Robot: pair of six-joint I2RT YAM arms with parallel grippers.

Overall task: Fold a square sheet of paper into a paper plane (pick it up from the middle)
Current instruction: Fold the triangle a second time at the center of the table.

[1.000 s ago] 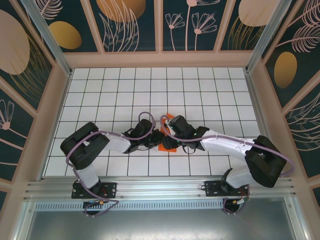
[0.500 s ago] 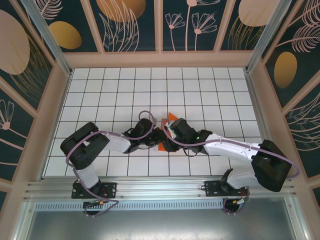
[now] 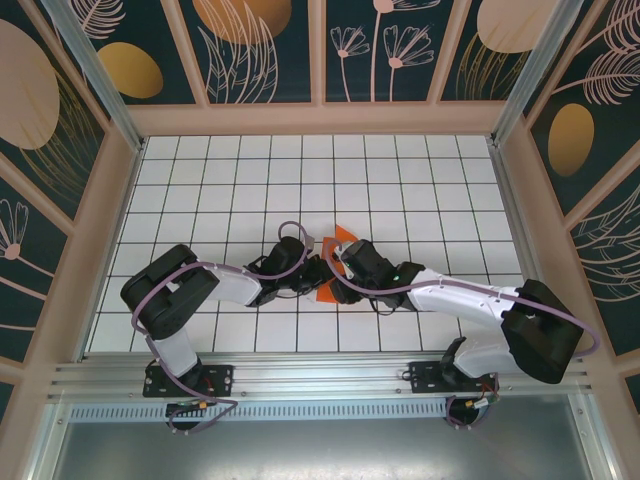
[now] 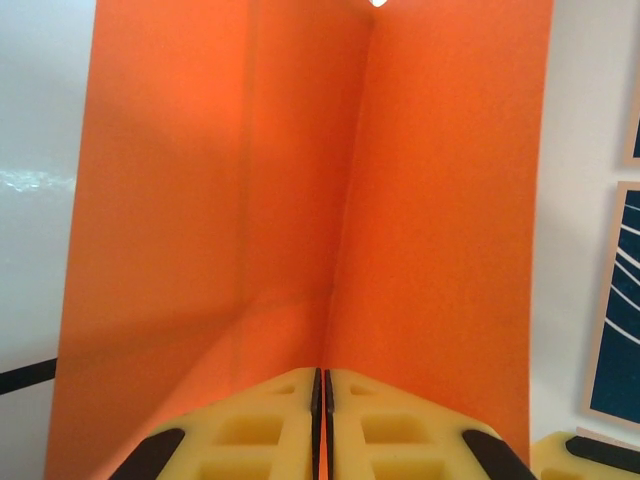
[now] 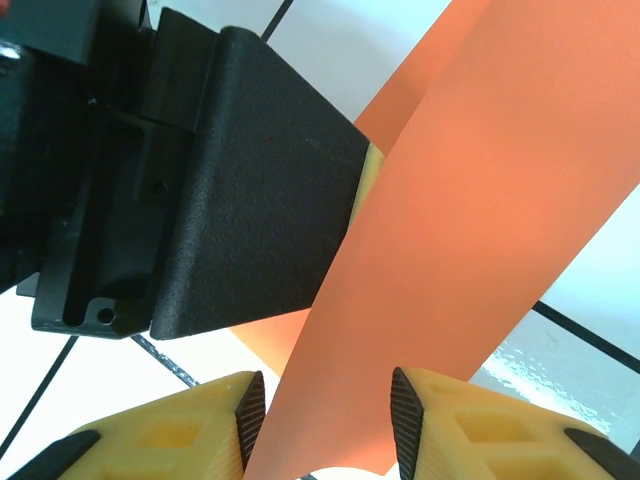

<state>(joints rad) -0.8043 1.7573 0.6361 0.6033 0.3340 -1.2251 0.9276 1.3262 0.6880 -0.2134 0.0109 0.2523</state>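
The square sheet of paper [image 3: 344,235] is bright orange and creased, held off the table between my two grippers near the table's middle. In the left wrist view the sheet [image 4: 300,200] rises as a V-shaped fold, and my left gripper [image 4: 323,375] is shut on its lower edge at the crease. My left gripper [image 3: 312,272] meets my right gripper [image 3: 338,281] over the sheet. In the right wrist view a flap of the paper [image 5: 480,200] runs down between the pads of my right gripper [image 5: 328,410], whose jaws stand apart around it. The black body of the left gripper [image 5: 230,200] sits close on the left.
The white grid-tiled table [image 3: 240,180] is walled by a wooden frame [image 3: 130,170] with dark floral panels. Both arm bases sit on the metal rail [image 3: 320,375] at the near edge. Bare tiles lie behind and to both sides of the grippers.
My right gripper has stayed almost in place beside the left gripper, and its jaws have narrowed around the paper flap. The left arm has held still, gripping the sheet.
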